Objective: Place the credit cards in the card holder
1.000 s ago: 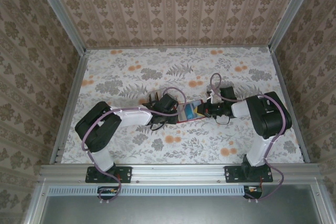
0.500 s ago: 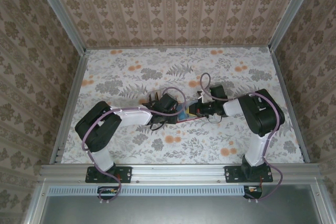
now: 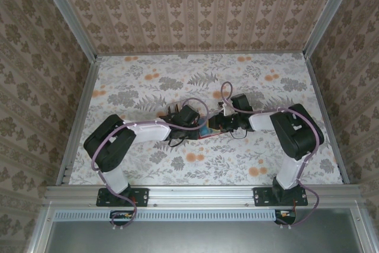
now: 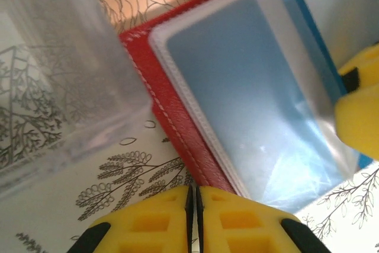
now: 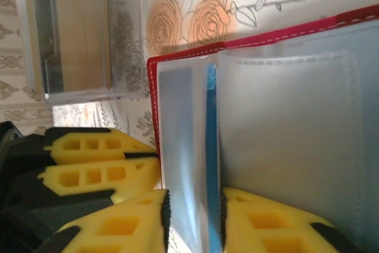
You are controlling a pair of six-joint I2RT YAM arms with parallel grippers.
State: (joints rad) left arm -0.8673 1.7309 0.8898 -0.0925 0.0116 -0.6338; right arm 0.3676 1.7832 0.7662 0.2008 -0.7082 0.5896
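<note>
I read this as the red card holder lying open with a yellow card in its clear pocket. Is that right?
No, the card is blue, not yellow. The right wrist view shows its blue edge tucked inside the open red card holder. The rest of what you said holds.

two white-and-black arms (image 3: 148, 130), looping purple cables (image 3: 195, 102), yellow cut-out fingertips (image 4: 148, 223), black base plates (image 3: 123, 195)

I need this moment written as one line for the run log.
left hand: shut on card holder edge | right hand: open, astride blue card | blue card: in see-through pocket | stage: card insertion
</note>
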